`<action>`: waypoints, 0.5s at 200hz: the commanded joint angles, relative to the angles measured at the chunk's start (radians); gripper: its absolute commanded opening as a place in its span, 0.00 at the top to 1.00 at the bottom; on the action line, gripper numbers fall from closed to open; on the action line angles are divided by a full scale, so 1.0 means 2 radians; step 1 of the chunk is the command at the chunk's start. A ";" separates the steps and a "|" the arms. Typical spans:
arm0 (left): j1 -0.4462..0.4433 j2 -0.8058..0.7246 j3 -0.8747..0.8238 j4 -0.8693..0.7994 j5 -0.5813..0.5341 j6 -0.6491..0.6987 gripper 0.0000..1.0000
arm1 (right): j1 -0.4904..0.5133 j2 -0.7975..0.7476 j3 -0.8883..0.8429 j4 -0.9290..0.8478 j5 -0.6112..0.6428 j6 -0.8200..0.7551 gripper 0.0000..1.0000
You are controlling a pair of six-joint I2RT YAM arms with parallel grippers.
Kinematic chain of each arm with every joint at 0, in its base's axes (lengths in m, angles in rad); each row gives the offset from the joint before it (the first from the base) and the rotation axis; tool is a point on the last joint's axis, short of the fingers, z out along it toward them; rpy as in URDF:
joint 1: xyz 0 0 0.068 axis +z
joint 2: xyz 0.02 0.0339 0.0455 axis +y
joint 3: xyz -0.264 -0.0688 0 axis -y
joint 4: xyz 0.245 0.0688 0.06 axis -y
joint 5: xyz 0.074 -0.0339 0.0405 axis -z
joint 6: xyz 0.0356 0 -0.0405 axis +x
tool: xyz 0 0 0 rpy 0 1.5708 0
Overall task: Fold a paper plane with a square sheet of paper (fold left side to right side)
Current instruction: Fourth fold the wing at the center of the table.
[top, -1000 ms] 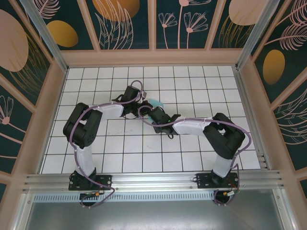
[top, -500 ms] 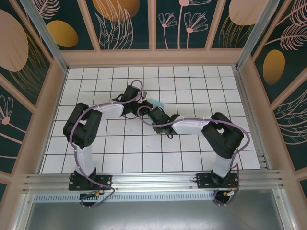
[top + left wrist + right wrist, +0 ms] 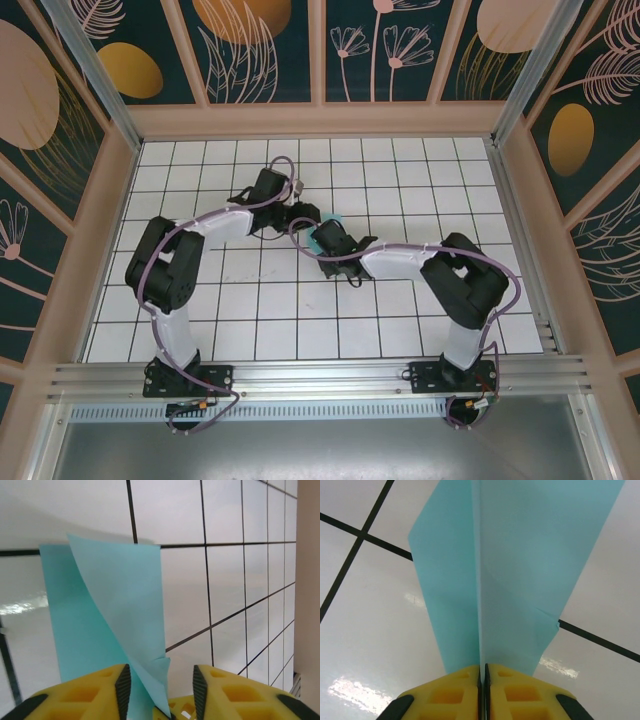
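Observation:
The square sheet of paper [image 3: 530, 555] is light turquoise and folded into a narrower creased shape with a raised middle ridge. My right gripper [image 3: 483, 672] is shut on that ridge at the near end. In the left wrist view the paper [image 3: 115, 605] lies on the white tiles with one flap lifted. My left gripper [image 3: 161, 690] is open, and the paper lies below and beyond its yellow fingers [image 3: 100, 690]. From above, the left gripper [image 3: 303, 214] and the right gripper [image 3: 322, 236] meet at the paper [image 3: 325, 229] near the table's middle.
The white gridded table [image 3: 400, 170] is boxed in by pinkish rails and patterned walls [image 3: 250, 50]. Both arms reach inward from their bases at the near edge, and their cables loop close together over the paper.
My right gripper has closed onto the paper's ridge. My left gripper has opened, letting go of the paper, and the left arm has shifted slightly left and away.

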 commanded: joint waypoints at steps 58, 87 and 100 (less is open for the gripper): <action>0.037 -0.067 -0.019 -0.009 -0.008 0.017 0.51 | -0.050 -0.042 -0.058 0.070 -0.132 0.031 0.90; 0.033 -0.053 -0.053 0.033 0.025 -0.001 0.55 | -0.071 -0.064 -0.087 0.106 -0.175 0.046 0.90; 0.022 -0.040 -0.054 0.035 0.025 0.000 0.57 | -0.077 -0.069 -0.093 0.115 -0.190 0.050 0.90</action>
